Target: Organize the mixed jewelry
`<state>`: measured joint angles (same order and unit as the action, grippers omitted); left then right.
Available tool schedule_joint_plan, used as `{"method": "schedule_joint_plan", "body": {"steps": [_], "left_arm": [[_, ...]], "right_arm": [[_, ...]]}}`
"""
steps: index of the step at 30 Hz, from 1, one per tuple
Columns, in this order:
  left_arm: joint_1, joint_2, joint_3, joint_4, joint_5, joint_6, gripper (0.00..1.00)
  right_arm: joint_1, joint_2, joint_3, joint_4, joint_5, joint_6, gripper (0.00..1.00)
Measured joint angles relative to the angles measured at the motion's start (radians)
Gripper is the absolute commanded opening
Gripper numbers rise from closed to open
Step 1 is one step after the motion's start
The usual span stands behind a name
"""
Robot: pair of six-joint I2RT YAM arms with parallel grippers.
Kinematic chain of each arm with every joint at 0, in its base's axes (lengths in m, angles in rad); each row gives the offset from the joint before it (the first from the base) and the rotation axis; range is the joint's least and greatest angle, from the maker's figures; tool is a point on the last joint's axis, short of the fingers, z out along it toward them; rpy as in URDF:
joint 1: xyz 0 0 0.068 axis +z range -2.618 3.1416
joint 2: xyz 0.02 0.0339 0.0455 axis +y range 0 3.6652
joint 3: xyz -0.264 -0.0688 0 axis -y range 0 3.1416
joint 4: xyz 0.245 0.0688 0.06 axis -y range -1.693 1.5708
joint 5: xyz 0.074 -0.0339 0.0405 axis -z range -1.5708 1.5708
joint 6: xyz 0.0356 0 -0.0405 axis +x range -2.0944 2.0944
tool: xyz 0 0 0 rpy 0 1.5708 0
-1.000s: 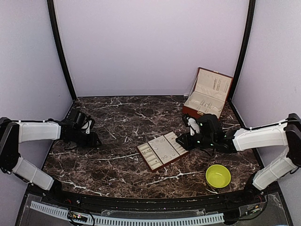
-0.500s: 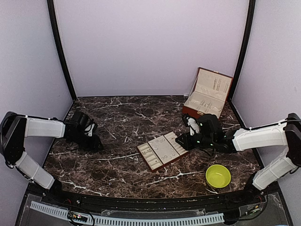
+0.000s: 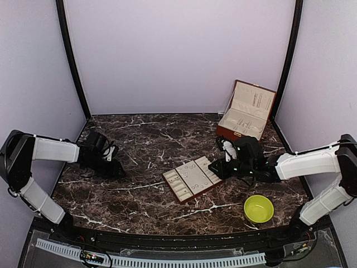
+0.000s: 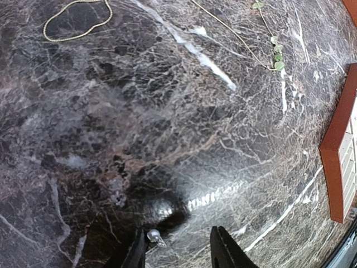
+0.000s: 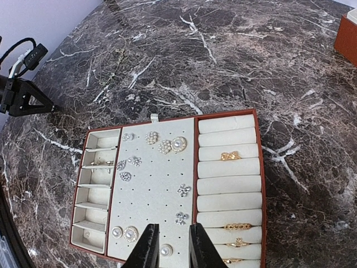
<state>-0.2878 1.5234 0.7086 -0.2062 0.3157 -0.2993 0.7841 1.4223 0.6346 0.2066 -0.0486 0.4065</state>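
Mostly the mixed jewelry, small pearl studs and gold rings, sits in the reddish-brown compartment tray with cream lining, while a thin chain loop and one tiny loose stud lie on the dark marble table. I see my right gripper over the tray, its fingers a little apart well above the pearl studs and holding nothing. My left gripper is spread wider, low at the table, the tiny loose stud beside one fingertip, and it grips nothing.

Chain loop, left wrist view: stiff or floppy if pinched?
The chain loop lies in a slack, uneven curve, so probably floppy, draping from a pinch. Fine links suggest it's light; a push would likely bunch it.
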Motion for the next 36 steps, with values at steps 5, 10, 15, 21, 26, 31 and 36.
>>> {"method": "schedule_joint_plan", "body": {"steps": [5, 10, 15, 21, 26, 31, 36], "left_arm": [[0.0, 0.0, 0.013, -0.021, -0.005, 0.031, 0.43], [0.0, -0.005, 0.041, -0.068, -0.051, 0.081, 0.41], [-0.006, -0.013, 0.045, -0.102, -0.096, 0.106, 0.36], [-0.013, -0.004, 0.047, -0.102, -0.082, 0.104, 0.35], [-0.021, 0.043, 0.076, -0.092, -0.062, 0.101, 0.3], [-0.029, 0.063, 0.084, -0.079, -0.059, 0.1, 0.24], [-0.042, 0.064, 0.084, -0.08, -0.071, 0.101, 0.2]], "right_arm": [[0.0, 0.0, -0.002, 0.004, 0.0, 0.002, 0.2], [0.0, 0.007, -0.014, 0.018, 0.0, 0.014, 0.2], [0.0, 0.027, -0.016, 0.033, -0.006, 0.022, 0.2], [0.0, 0.033, -0.016, 0.036, -0.008, 0.022, 0.2], [0.0, 0.033, -0.02, 0.039, -0.007, 0.023, 0.2], [0.0, 0.033, -0.02, 0.04, -0.007, 0.023, 0.2], [0.0, 0.034, -0.02, 0.04, -0.007, 0.023, 0.2]]}}
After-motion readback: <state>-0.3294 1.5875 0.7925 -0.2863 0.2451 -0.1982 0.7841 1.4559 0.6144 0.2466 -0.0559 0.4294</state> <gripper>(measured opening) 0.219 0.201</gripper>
